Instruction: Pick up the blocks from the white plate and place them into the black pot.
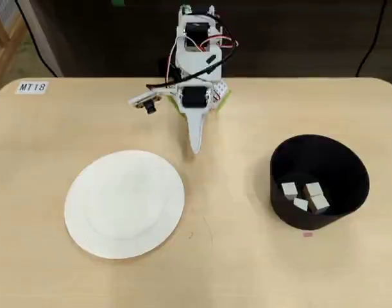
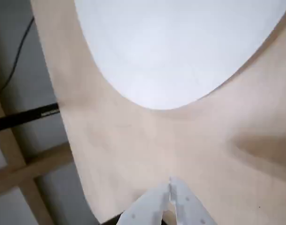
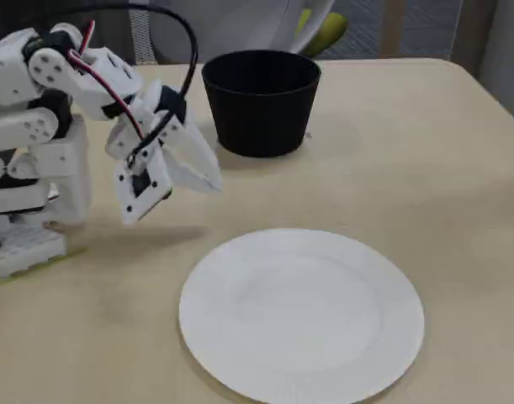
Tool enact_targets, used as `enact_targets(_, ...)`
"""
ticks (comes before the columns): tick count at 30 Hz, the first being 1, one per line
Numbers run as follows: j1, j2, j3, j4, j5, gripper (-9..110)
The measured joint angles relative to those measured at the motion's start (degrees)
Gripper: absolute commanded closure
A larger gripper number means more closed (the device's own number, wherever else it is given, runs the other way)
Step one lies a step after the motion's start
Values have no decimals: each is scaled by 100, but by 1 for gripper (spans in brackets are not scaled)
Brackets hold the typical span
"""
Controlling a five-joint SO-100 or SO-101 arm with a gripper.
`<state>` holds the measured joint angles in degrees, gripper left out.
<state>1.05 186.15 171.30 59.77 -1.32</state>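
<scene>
Several cream blocks [image 1: 305,196] lie together on the floor of the black pot [image 1: 337,168] at the right of the overhead view. The pot also shows in the fixed view [image 3: 261,101], where its inside is hidden. The white plate [image 1: 124,203] lies bare at the left of the overhead view, and also shows in the fixed view [image 3: 301,313] and the wrist view [image 2: 175,47]. My gripper [image 1: 196,146] is shut and empty, folded back near the arm's base, above the table between plate and pot. It also shows in the fixed view [image 3: 213,178] and the wrist view [image 2: 171,183].
The arm's base [image 1: 197,58] stands at the table's far edge in the overhead view. A label reading MT18 [image 1: 33,87] sticks to the table's far left corner. A small pink mark [image 1: 307,233] lies by the pot.
</scene>
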Motion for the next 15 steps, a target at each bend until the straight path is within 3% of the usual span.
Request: enact_targets(15,-26,18,26,-9,-185,104)
